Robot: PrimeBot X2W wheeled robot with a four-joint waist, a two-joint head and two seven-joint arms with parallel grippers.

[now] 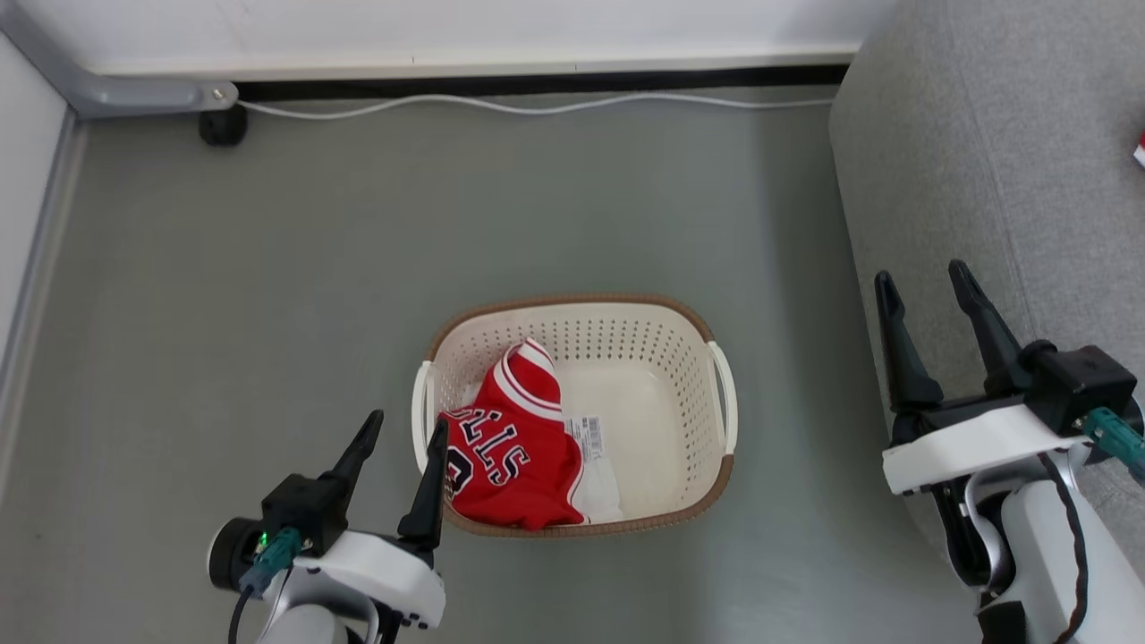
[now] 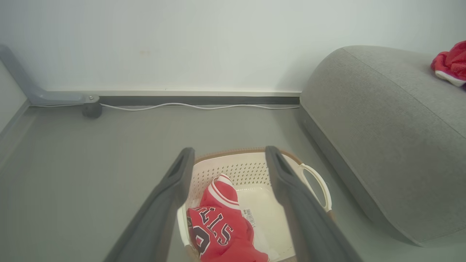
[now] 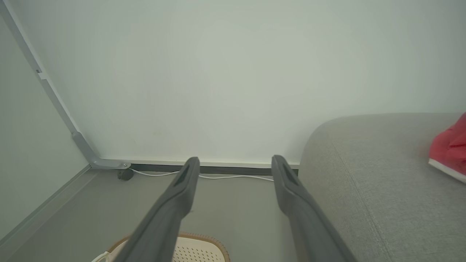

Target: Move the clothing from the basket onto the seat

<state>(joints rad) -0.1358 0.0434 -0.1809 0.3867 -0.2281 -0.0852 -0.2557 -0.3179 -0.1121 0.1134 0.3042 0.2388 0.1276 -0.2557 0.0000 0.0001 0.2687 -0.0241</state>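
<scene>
The red jersey [image 1: 514,447] lies bunched in the left half of the basket [image 1: 644,340]. The left hand [image 1: 408,420], fingers spread and empty, hangs at the basket's left rim. The right hand [image 1: 920,272], likewise spread, is right of the basket by the sofa [image 1: 984,134], where another red garment [image 2: 449,62] lies.

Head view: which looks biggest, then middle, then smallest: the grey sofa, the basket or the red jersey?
1. Sofa, even though the picture's edge cuts it off.
2. Basket.
3. Jersey, lying inside the basket.
</scene>
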